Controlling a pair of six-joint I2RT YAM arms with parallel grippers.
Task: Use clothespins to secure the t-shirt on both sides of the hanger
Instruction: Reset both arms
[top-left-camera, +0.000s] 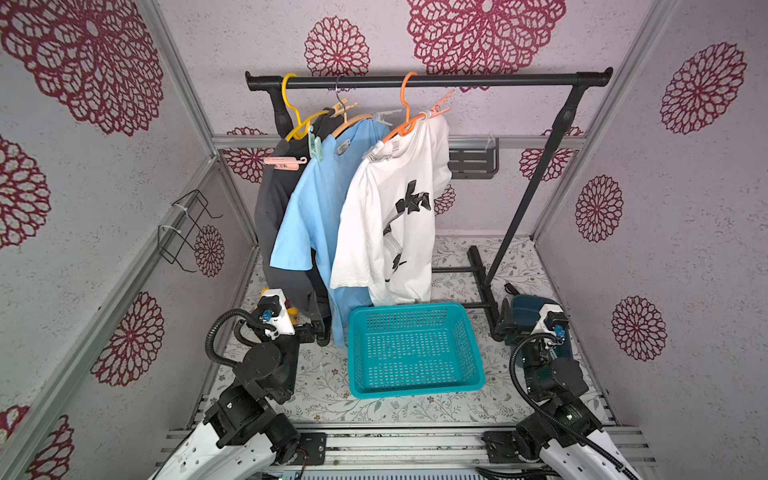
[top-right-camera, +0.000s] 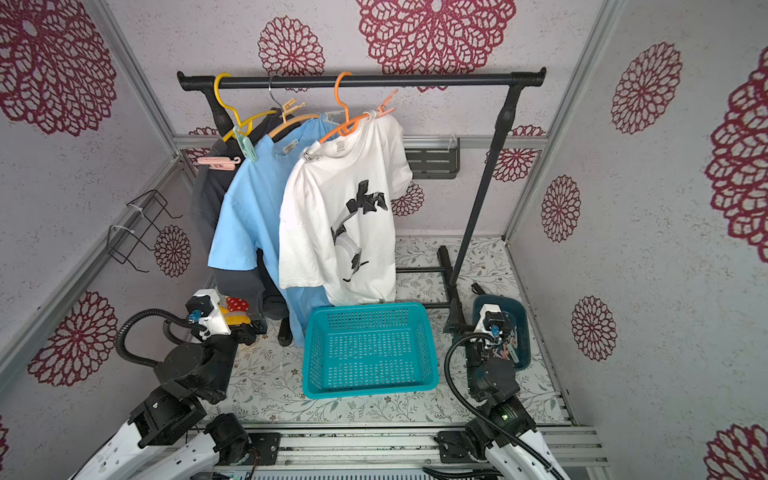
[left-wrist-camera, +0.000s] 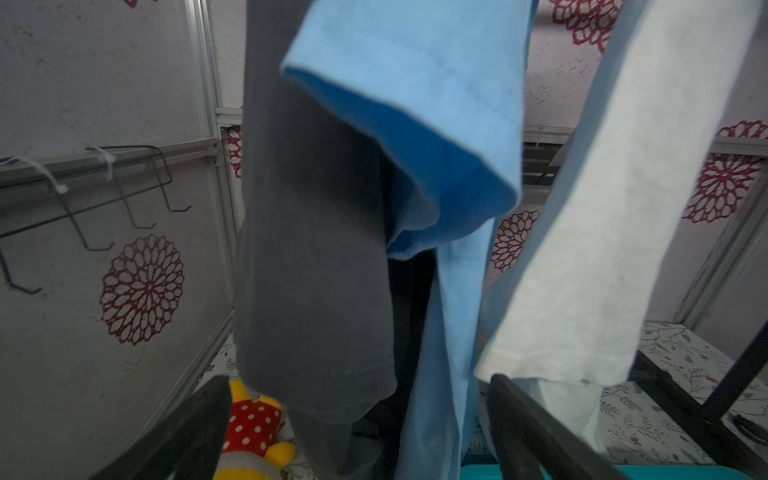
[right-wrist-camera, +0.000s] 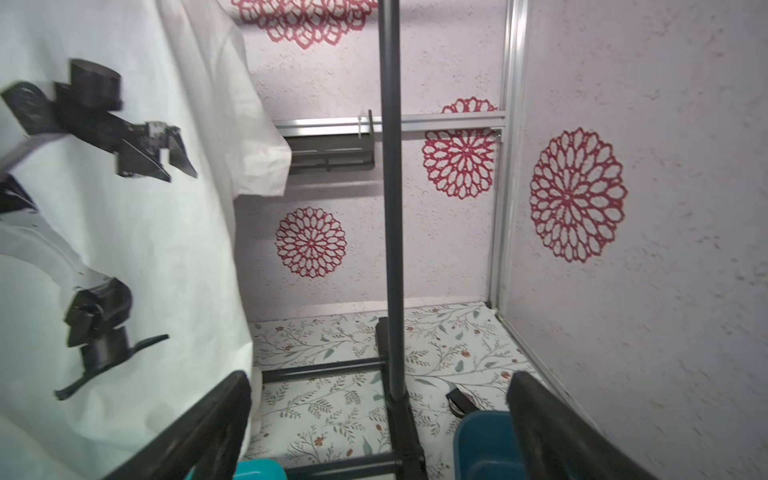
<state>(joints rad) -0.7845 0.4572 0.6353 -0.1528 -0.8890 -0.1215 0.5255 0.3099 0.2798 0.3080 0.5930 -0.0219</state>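
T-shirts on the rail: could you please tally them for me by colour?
Grey T-shirt: 1
Blue T-shirt: 1
White T-shirt: 1
Total: 3

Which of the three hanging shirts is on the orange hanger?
The white t-shirt with the black print. The light blue t-shirt hangs from a tan hanger and the dark grey t-shirt from a yellow hanger.
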